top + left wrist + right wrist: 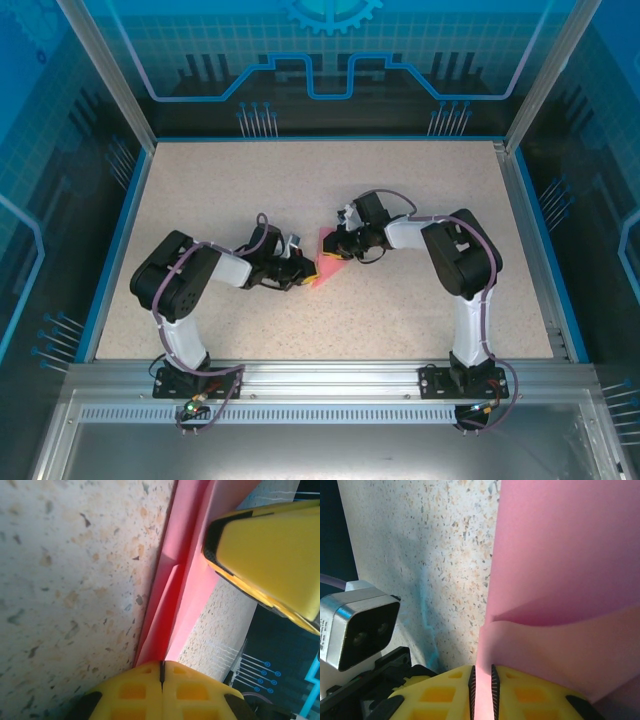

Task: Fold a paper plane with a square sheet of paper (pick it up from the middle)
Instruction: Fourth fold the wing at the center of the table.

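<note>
The pink-red square sheet of paper [328, 264] sits mid-table, folded into a small layered piece and held between both arms. My left gripper [300, 270] is shut on its left edge. In the left wrist view the yellow fingers [161, 669] meet on a narrow creased strip of paper [175, 595], and the right gripper's yellow finger [270, 550] presses the far end. My right gripper [342, 246] is part open on the paper's upper right side. Its pads [482, 677] stand apart around a thin edge, with folded pink layers [560, 555] spreading beyond them.
The speckled beige table [250, 190] is ringed by a blue rim and clear enclosure walls [120, 150]. The left wrist's camera housing [357, 630] sits close beside the right fingers. An aluminium rail [330, 375] carries both arm bases along the near edge.
</note>
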Tool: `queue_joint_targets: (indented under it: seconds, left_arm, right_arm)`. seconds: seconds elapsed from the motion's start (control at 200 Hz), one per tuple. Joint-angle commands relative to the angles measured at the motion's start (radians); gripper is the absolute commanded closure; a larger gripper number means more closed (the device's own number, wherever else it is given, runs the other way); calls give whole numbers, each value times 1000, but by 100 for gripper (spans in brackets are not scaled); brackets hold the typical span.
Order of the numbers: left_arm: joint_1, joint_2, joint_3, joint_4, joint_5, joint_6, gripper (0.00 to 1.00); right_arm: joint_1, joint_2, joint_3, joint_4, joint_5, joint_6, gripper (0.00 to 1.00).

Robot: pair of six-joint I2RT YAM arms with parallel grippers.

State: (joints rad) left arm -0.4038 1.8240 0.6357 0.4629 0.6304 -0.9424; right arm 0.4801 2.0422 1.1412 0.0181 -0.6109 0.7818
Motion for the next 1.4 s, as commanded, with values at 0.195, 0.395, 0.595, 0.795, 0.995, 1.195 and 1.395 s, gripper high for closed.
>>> queue_joint_targets:
  seconds: [0.195, 0.395, 0.595, 0.795, 0.995, 1.195, 1.395]
  left_arm:
    - [21, -12, -64, -7, -87, -67, 100]
    - [20, 1, -55, -30, -83, -64, 100]
    - [20, 6, -49, -63, -92, -51, 100]
    - [21, 2, -42, -93, -95, -36, 100]
    - [17, -66, -15, -200, -92, 43, 86]
    - [14, -146, -1, -315, -104, 112, 86]
    - [12, -173, -1, -317, -96, 120, 83]
  right_arm:
    - [23, 0, 52, -44, -42, -35, 81]
    - [25, 40, 79, -89, -4, -38, 81]
    - [22, 77, 89, -107, 25, -42, 83]
    - [20, 104, 104, -171, 58, -71, 83]
    - [25, 110, 112, -219, 71, -101, 84]
    - [26, 113, 109, -218, 68, -105, 84]
    - [28, 118, 113, -217, 61, -105, 84]
